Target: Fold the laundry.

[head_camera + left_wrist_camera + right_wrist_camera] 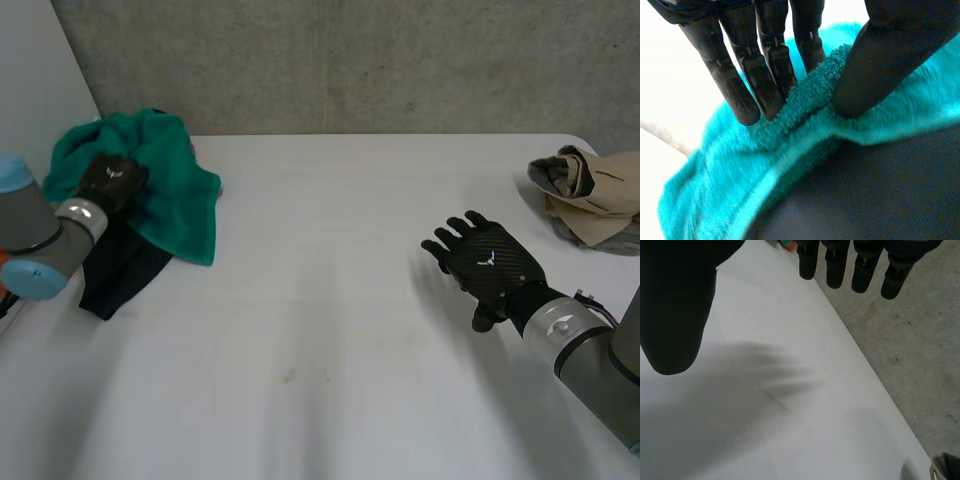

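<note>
Fingers (pixel 747 85) of left hand (pixel 110 182): straight, close together, closed against thumb (pixel 880 75) on a raised ridge of green towel (pixel 175 190); ridge pinched between the two.

Left hand: about 9 o'clock on counter (pixel 320 330), moving quickly over the towel heap.

Green towel: bunched at 10 o'clock on counter, near the far left corner; one flap spread toward 5 o'clock of the heap, lying on the counter surface.

Dark cloth (pixel 120 270): partly under the towel, protruding toward 7 o'clock of the heap, just beside left forearm (pixel 45 240). In left wrist view, same dark cloth directly against the pinched ridge on the thumb side.

Right hand (pixel 490 262): about 4 o'clock on counter, palm down, fingers (pixel 835 265) straight and spread, thumb held apart, nothing held. Over bare counter, well apart from every cloth; not touching the surface.

Beige garment (pixel 590 195): crumpled at 2 o'clock, at the right edge of the counter, well apart from both hands.

Grey concrete wall (pixel 400 60): beyond the far counter edge, 12 o'clock.
</note>
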`<state>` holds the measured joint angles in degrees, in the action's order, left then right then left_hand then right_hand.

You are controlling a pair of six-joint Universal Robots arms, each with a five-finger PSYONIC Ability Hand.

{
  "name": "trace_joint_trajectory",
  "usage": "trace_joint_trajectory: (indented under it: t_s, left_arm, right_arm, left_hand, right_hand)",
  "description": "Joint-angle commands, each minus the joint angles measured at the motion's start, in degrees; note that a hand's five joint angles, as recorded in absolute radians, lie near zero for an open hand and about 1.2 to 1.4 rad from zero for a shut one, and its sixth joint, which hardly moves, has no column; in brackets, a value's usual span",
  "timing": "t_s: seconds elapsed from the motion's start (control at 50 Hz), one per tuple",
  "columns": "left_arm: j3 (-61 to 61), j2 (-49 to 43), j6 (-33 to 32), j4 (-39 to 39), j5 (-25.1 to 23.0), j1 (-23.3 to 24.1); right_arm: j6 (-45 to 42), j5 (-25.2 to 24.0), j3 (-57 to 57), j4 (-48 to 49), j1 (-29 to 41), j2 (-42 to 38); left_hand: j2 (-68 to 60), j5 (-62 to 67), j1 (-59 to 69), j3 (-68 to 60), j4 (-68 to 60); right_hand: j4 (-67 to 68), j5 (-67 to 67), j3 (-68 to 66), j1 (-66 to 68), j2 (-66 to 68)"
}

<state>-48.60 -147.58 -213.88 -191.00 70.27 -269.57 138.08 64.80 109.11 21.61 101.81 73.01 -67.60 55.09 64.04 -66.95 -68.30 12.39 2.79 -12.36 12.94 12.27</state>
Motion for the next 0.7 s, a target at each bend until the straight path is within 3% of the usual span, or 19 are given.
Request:
trace_joint_trajectory:
  t_s: [0.02,0.12,0.26,0.4,0.52,0.56,0.64,0.7]
  left_arm:
    - [-13.06,18.51,8.1,-12.53,2.15,7.21]
    - [-17.48,26.19,15.5,-14.93,2.06,13.01]
    - [-20.39,30.86,25.43,-10.28,1.45,25.4]
    - [-16.9,19.47,27.37,-9.39,2.23,38.92]
    - [-10.99,10.39,27.81,-7.64,3.12,45.01]
    - [-10.9,10.38,28.69,-7.81,2.41,45.8]
    - [-11.25,12.22,30.45,-8.07,2.76,45.89]
    - [-12.48,16.17,30.36,-8.08,3.03,45.19]
  right_arm:
    - [0.44,0.06,-0.13,0.54,-0.03,0.29]
    - [0.53,1.2,-0.39,0.28,-0.03,0.73]
    - [1.58,5.85,-0.92,0.1,-0.12,3.54]
    - [11.5,10.08,-2.06,0.01,-1.17,6.09]
    - [19.24,10.78,-2.76,-0.16,-4.16,6.44]
    - [20.12,10.78,-2.76,-0.51,-5.04,6.44]
    - [21.0,10.78,-2.85,-2.88,-5.57,6.35]
    - [21.71,10.69,-3.55,-5.78,-5.3,6.35]
  left_hand:
    - [-12.4,14.91,15.96,-13.05,-11.7]
    - [-12.4,14.91,15.96,-13.05,-11.7]
    - [-12.4,14.91,15.96,-13.05,-11.7]
    - [-12.4,14.91,15.96,-13.05,-11.7]
    - [-11.93,14.43,15.48,-12.58,-11.22]
    - [18.23,-15.73,-14.68,17.58,18.94]
    - [45.37,-42.87,-41.82,44.72,46.08]
    - [54.86,-52.36,-51.31,54.21,55.56]
  right_hand:
    - [-2.39,-2.79,2.36,-2.94,-2.27]
    - [-2.39,-2.79,2.36,-2.94,-2.27]
    - [-2.39,-2.79,2.36,-2.94,-2.27]
    - [-2.39,-2.79,2.36,-2.94,-2.27]
    - [-2.39,-2.79,2.36,-2.94,-2.27]
    - [-2.39,-2.79,2.36,-2.94,-2.27]
    - [-2.39,-2.79,2.36,-2.94,-2.27]
    - [-2.39,-2.79,2.36,-2.94,-2.27]
